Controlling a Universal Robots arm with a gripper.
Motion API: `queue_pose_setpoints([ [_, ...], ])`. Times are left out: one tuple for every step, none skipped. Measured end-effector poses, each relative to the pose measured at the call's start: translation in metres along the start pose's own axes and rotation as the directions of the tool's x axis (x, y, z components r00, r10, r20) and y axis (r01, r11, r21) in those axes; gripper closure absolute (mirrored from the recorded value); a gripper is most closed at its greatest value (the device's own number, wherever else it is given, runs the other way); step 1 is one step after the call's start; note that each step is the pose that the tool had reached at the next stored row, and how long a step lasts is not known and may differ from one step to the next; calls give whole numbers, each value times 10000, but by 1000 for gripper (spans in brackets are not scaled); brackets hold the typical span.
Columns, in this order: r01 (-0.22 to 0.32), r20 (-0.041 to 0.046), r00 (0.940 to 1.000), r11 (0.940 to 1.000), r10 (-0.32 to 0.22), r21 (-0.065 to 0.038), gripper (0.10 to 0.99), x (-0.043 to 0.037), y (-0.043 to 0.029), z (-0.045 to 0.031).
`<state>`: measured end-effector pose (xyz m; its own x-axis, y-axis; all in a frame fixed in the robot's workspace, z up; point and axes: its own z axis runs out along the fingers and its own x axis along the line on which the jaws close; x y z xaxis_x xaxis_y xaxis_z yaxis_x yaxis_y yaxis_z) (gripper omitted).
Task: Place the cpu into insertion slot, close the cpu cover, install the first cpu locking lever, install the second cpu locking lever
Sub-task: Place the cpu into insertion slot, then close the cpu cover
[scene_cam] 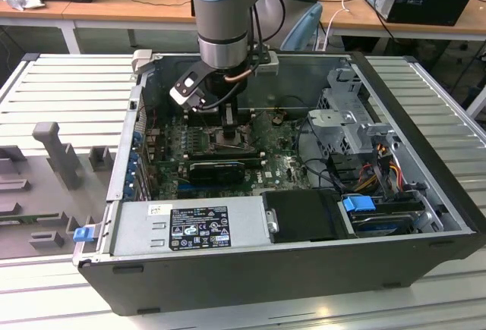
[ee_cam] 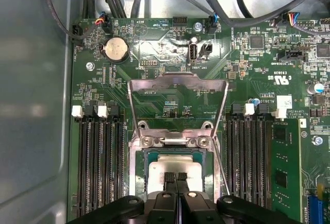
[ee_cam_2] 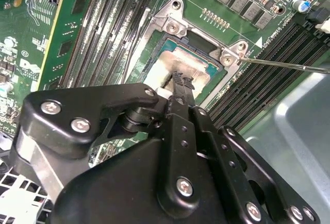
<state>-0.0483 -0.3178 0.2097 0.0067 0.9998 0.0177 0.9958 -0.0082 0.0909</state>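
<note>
The cpu (ee_cam: 160, 168), a small flat square chip with a pale silvery-grey top, lies inside the insertion slot (ee_cam: 135, 172), a dark square socket with a silvery metal rim on the green motherboard (scene_cam: 285, 165).

Starting from the exterior view's left, there is first a grey ribbed work table (scene_cam: 61, 80), then the open black computer case (scene_cam: 304, 277). Left of the case's middle, the black gripper (scene_cam: 228, 127) hangs straight over the socket. At the exterior view's right stands a silvery drive cage (scene_cam: 345, 121) with coloured cables.

In the first wrist view the gripper's two fingertips are pressed together with nothing between them, on or just above the middle of the chip; whether they touch it cannot be told. The cpu cover (ee_cam: 178, 83), a thin silvery frame plate with a square opening, is swung up off the socket. A thin wire locking lever (ee_cam_2: 289, 65) juts out beside the socket and looks unlatched. Long black memory slots (ee_cam: 98, 162) flank the socket on both sides.

The chip looks light, stiff and thin, and is probably fragile, as are the contacts beneath it. Its smooth metal top is likely slippery. The safest hold would be on two opposite edges, keeping it level, though seated like this it offers little edge above the rim.
</note>
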Motion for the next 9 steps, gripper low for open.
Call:
queue_pose_setpoints([
  [0,0,10000,10000,0,0,980,0,0,-2],
  [0,3,10000,10000,0,1,980,0,0,-6],
  [0,1,10000,10000,0,1,980,0,1,-8],
  [0,0,10000,10000,0,0,980,0,1,-10],
  [0,0,10000,10000,0,0,980,0,1,-15],
  [0,-1,10000,10000,0,-1,980,0,2,-18],
  [0,0,10000,10000,0,0,980,0,2,-24],
  [-1,-2,10000,10000,1,-1,980,1,2,-24],
  [0,-1,10000,10000,0,0,980,0,4,-24],
])
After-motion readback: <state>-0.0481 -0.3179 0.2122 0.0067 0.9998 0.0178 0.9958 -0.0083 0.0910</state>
